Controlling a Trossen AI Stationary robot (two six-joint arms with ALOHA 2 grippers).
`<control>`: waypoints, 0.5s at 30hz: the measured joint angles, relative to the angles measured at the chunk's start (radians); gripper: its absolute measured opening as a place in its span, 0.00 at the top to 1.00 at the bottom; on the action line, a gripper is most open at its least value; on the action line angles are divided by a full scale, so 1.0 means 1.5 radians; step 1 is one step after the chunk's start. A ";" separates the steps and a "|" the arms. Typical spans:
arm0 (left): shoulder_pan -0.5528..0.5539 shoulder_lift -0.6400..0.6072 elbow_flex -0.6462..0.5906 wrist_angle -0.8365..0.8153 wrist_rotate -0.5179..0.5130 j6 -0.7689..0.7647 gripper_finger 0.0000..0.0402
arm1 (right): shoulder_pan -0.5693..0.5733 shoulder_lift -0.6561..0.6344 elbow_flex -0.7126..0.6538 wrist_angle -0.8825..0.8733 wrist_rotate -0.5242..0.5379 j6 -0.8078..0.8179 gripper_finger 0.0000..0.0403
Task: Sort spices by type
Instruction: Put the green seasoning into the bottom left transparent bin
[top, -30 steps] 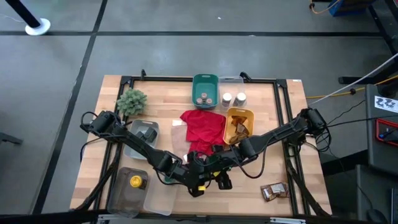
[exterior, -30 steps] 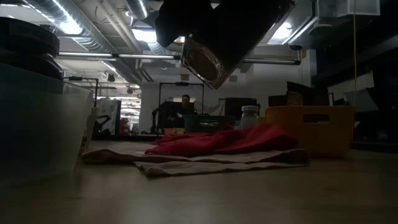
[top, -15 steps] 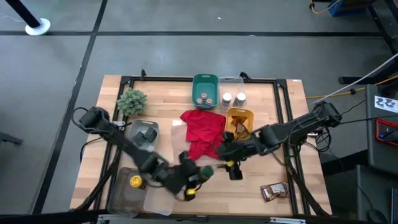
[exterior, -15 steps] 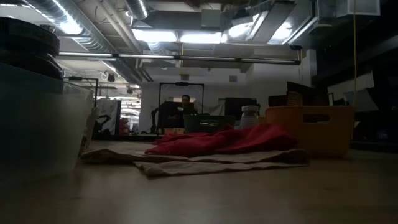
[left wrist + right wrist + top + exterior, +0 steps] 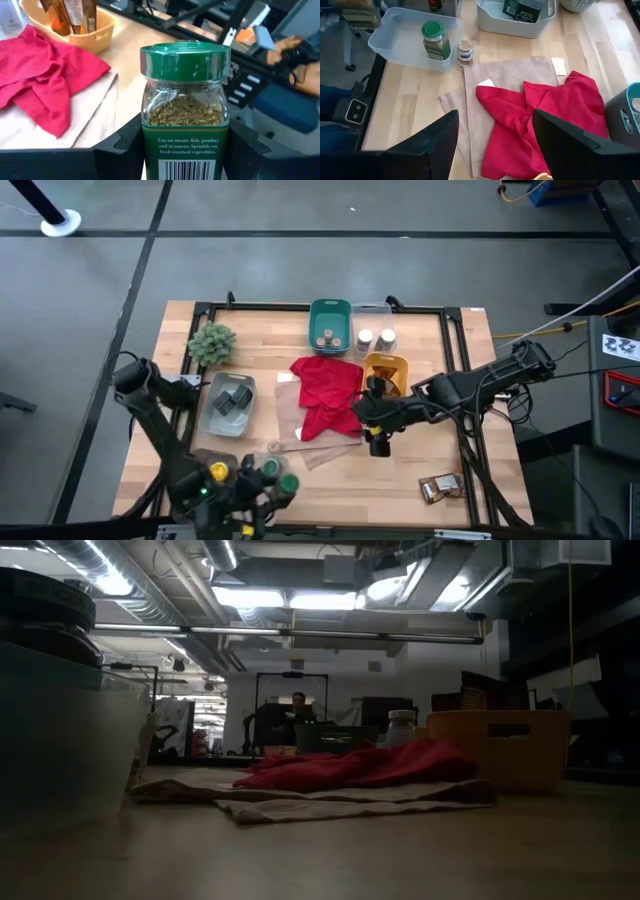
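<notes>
**Left hand pinches a green-lidded jar at the near edge; right hand spread over the cloths**

The left hand (image 5: 268, 480) is clamped on a green-lidded spice jar (image 5: 184, 107), one dark finger on each side of the glass. The jar stands upright in the grip, filled with dried green flakes (its label reads "Use on meats, fish, poultry"). From above, the hand and jar sit at the front edge of the surface (image 5: 400, 480), over the near end of a clear plastic bin (image 5: 402, 37). A yellow-lidded jar (image 5: 218, 472) lies in another clear bin just to the left of it.

The right hand (image 5: 377, 442) hangs with its fingers spread and nothing between them, just beside the near right corner of the red cloth (image 5: 325, 392). Its own camera looks past the two dark fingers onto that cloth, which lies rumpled on a tan cloth (image 5: 505, 80). A small jar (image 5: 465, 52) stands on the wood just beyond the tan cloth's edge, beside the clear bin.

Farther back, a grey tray (image 5: 226, 402) holds dark tins. A yellow basket (image 5: 385, 373) with brown packets stands right of the red cloth. At the rear a teal bin (image 5: 330, 326) holds tan-lidded jars, and two white-lidded jars (image 5: 375, 338) stand just beside it. A brown foil packet (image 5: 440, 488) lies alone near the front right corner. A bushy green plant (image 5: 212, 343) stands at the rear left.
</notes>
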State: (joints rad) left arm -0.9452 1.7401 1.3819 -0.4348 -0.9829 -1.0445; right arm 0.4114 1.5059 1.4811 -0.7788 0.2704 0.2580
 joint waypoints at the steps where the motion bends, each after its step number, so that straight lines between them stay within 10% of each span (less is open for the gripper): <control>1: -0.011 0.000 0.000 -0.009 -0.001 -0.006 0.55 | 0.000 0.000 0.000 0.000 0.002 0.004 0.37; 15: -0.111 0.060 0.000 -0.070 -0.058 -0.118 0.55 | 0.000 0.000 0.000 0.020 0.045 0.060 0.37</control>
State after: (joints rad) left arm -1.1118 1.8308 1.3819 -0.5391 -1.0695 -1.2211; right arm 0.4118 1.5059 1.4811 -0.7490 0.3375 0.3485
